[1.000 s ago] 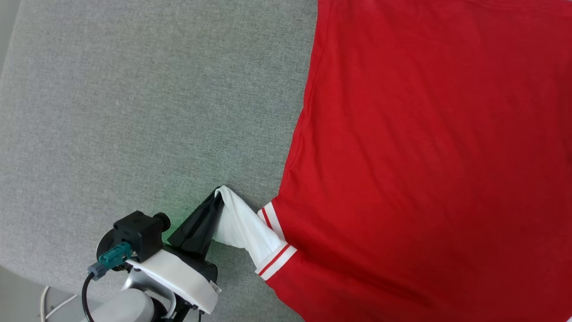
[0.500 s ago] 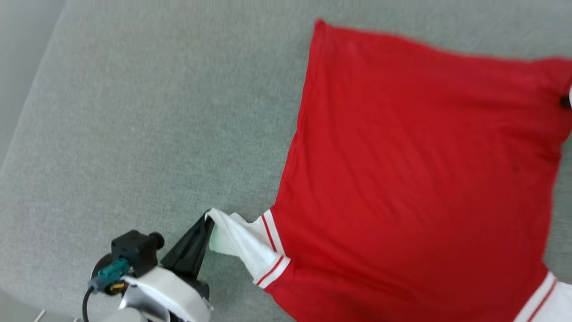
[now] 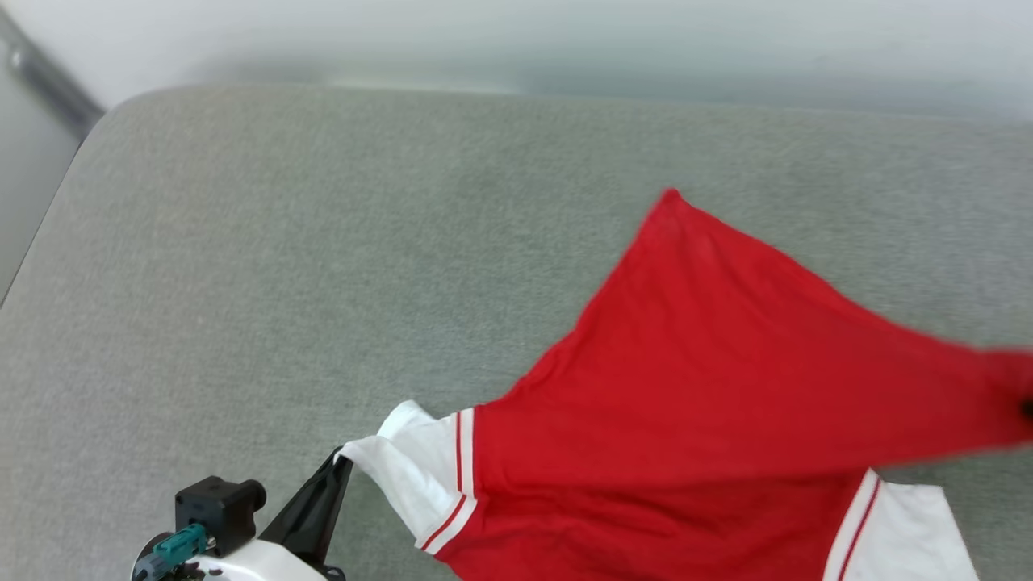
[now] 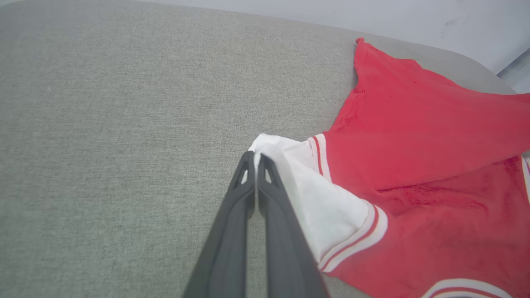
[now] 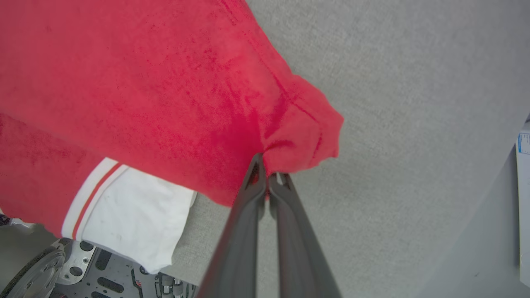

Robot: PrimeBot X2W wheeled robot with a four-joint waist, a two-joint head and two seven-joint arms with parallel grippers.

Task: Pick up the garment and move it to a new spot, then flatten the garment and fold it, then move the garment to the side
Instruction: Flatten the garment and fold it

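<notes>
Garment (image 3: pixel 710 379) now lifted at right: right pincer (image 5: pixel 268 169) clamps its corner, left pincer (image 4: pixel 256 156) its sleeve.

1. I see the bench (image 3: pixel 282 242) as a flat top covered in grey woven fabric, with a rounded corner at far left and a pale wall (image 3: pixel 516 32) behind its far edge.
2. The grey cloth shows across the left half and along the far side.
3. The garment (image 3: pixel 686 387), red, sits on the near right part. Its red panel looks raised and blurred towards the right, so I cannot tell how much of it touches.
4. A white sleeve (image 3: pixel 904 524) with red-striped trim lies at near right, by the near edge.
</notes>
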